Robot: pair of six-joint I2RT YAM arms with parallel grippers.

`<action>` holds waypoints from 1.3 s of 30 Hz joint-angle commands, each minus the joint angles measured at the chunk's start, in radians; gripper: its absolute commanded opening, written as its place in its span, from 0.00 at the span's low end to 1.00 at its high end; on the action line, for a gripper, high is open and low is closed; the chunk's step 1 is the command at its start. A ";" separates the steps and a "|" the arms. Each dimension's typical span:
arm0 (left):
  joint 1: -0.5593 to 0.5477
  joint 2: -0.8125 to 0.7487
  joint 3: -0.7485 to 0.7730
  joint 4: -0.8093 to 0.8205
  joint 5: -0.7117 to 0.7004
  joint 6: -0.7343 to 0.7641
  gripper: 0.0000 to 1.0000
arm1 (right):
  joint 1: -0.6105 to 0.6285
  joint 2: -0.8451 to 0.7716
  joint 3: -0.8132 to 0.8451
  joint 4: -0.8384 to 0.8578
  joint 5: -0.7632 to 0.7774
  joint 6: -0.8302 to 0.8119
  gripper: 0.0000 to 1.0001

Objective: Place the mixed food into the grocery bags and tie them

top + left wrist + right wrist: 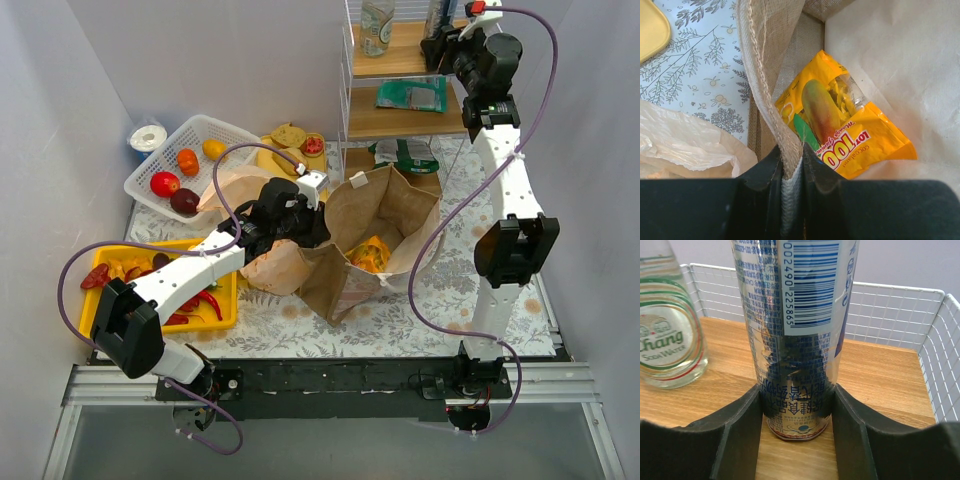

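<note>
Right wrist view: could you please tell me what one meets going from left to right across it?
Chang soda water bottle → metal can with a barcode label → white wire side wall of the wooden shelf.

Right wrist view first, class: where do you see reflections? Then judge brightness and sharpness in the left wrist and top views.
Right wrist view: the shiny metal can mirrors dark shapes low on its body; its print is sharp. Left wrist view: the orange snack packet is crisp, while the inner wall of the brown bag is washed out pale. Top external view: even light, soft shadows.
</note>
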 commanded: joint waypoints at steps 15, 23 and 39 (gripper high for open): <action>0.000 -0.013 0.008 -0.049 -0.010 0.007 0.00 | 0.089 -0.475 -0.320 0.105 -0.018 0.032 0.01; 0.000 -0.045 -0.007 -0.032 -0.036 0.008 0.00 | 0.338 -0.903 -0.951 0.120 0.138 0.033 0.01; 0.000 -0.039 -0.016 -0.024 -0.071 0.007 0.00 | 0.488 -1.080 -1.366 -0.265 0.350 0.175 0.01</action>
